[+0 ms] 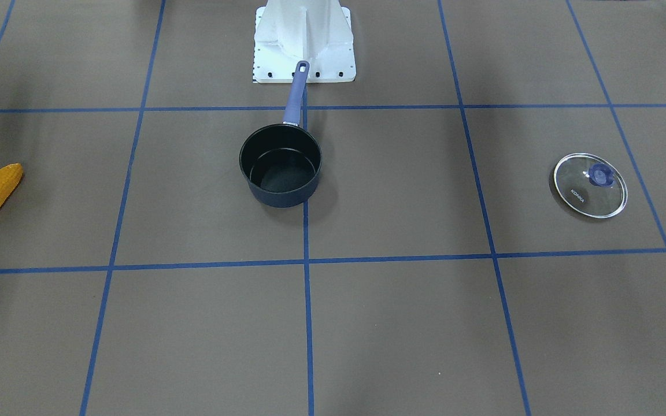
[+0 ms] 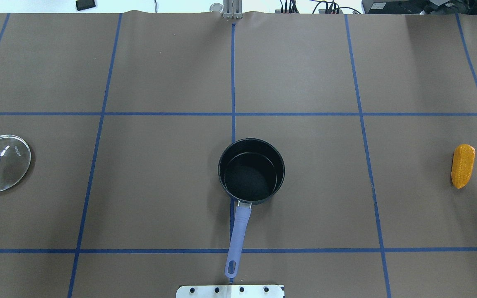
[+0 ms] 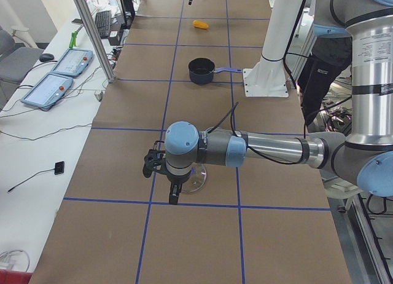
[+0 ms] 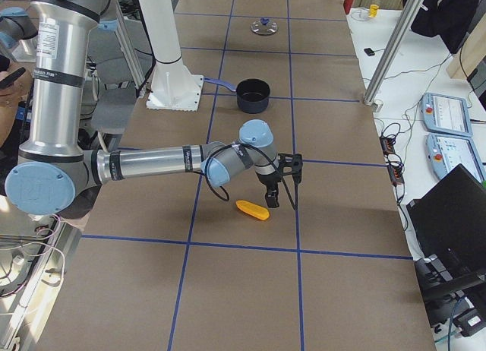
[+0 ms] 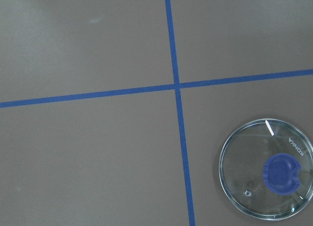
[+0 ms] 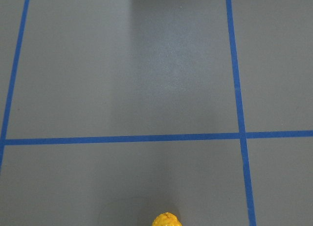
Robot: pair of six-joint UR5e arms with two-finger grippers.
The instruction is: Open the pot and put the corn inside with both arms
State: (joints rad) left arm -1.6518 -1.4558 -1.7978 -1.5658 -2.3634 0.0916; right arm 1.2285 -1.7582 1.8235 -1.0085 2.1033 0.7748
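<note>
Brown, blue-gridded table (image 2: 160,70) holds the uncovered pot (image 2: 251,170) centrally (glass lid (image 2: 0,162) far aside), corn (image 2: 462,165) well apart. Left gripper (image 3: 164,179) and right gripper (image 4: 282,195) hover; their jaws stand wide open.

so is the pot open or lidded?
Open. The pot shows its bare black interior; the glass lid lies flat on the table, far to the robot's left.

Seen from overhead, the pot (image 2: 251,171) stands open-mouthed, its handle (image 2: 237,236) running to 6 o'clock toward the white base (image 2: 230,291). The lid (image 2: 1,162) lies well apart at 9 o'clock and the corn (image 2: 462,165) well apart at 3 o'clock, with open table (image 2: 160,178) between.
</note>
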